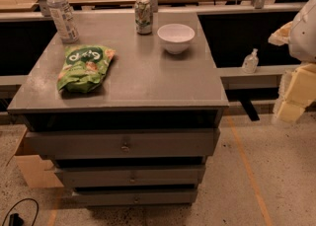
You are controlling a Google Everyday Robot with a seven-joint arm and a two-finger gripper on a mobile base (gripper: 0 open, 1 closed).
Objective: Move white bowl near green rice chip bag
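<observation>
Camera view: white bowl seemingly empty; end effector at right edge.

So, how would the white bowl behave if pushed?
The white bowl looks rigid and likely light. Its narrower base could let a high push tip it; low, it probably slides. The tool hangs right of the table.

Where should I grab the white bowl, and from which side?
I'd grip the white bowl by its right rim, from above: it stands upright and open, and the drink can stands near its left. The gripper hangs beyond the table on the right, nearest that side.
</observation>
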